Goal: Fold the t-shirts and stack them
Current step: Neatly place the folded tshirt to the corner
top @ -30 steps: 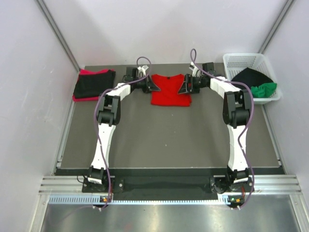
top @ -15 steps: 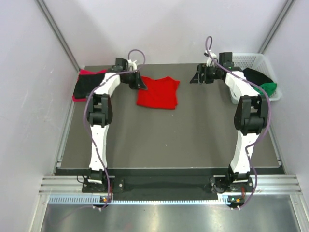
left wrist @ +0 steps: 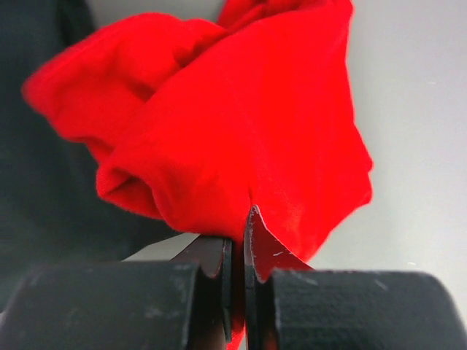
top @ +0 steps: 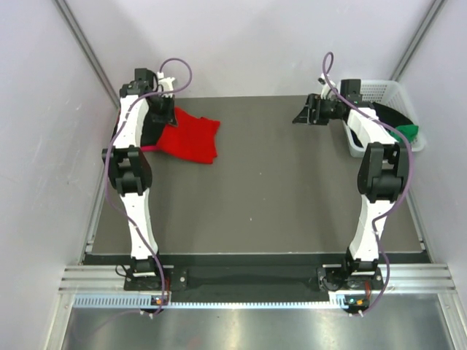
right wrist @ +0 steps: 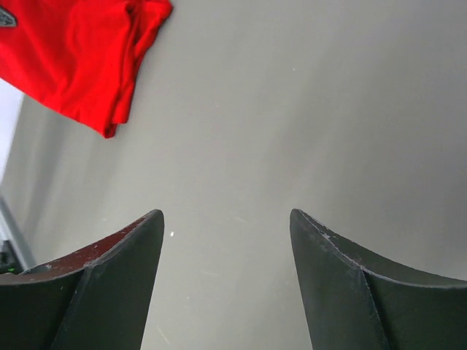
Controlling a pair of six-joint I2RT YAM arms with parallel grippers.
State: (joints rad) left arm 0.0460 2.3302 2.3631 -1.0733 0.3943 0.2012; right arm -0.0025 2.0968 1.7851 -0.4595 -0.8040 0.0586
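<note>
My left gripper (top: pixel 165 114) is shut on an edge of the folded bright red t-shirt (top: pixel 191 138) at the table's back left. In the left wrist view the jaws (left wrist: pixel 237 235) pinch the red cloth (left wrist: pixel 233 124), which hangs bunched over the black t-shirt (left wrist: pixel 44 146). The black shirt (top: pixel 149 130) lies folded on a pinkish red one (top: pixel 148 149), mostly hidden by my arm. My right gripper (top: pixel 302 115) is open and empty above bare table; its wrist view (right wrist: pixel 226 219) shows the red shirt (right wrist: pixel 73 51) far off. Another black shirt (top: pixel 387 117) and a green shirt (top: pixel 407 133) lie in the basket.
A white lattice basket (top: pixel 372 90) stands at the back right corner, beside my right arm. White walls close in the table on the left, back and right. The dark table mat (top: pixel 277 189) stretches between the arms.
My left gripper has dragged the red shirt left from the back middle onto the stack's edge. My right gripper has let the shirt go and drawn back to the right, toward the basket.
</note>
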